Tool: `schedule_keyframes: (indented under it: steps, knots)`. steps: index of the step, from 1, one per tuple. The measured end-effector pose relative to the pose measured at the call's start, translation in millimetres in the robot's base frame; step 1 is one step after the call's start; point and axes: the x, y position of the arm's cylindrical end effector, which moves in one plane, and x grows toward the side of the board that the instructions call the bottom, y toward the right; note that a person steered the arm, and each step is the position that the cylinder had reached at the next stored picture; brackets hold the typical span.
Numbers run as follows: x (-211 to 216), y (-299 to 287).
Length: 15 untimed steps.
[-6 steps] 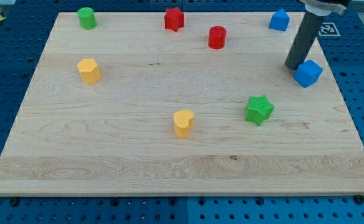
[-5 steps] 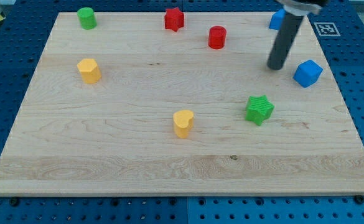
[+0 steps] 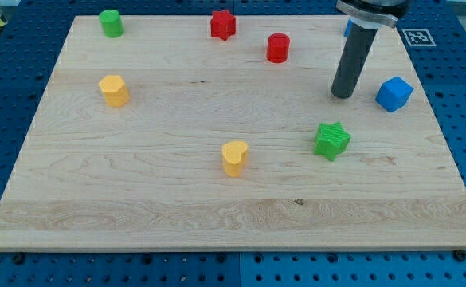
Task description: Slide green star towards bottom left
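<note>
on the board [image 3: 137, 199]: two green, two red, two yellow, two blue blocks. green star [image 3: 331, 140] sits flat, no long axis. my tip [image 3: 342, 95], above-right of it, holds nothing.

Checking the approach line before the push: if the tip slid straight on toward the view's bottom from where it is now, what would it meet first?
Most likely the green star. My tip sits just above it, slightly to the view's right, so contact might be off-centre.
</note>
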Motion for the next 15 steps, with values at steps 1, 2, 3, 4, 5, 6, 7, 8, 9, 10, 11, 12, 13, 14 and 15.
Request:
schedule_keyframes:
  steps: [1,2,3,4,5,6,7,8,9,10,11,12,13,14,15]
  knots:
    - [0,-1]
    - [-2,-1]
    - [-35,-14]
    - [-72,-24]
    - [-85,-24]
    - [-86,-24]
    - [-86,-24]
    - [-71,-23]
    - [-29,-23]
    - [20,-23]
    - [64,-5]
    - [91,12]
    - [100,0]
    - [101,-40]
    - [101,-75]
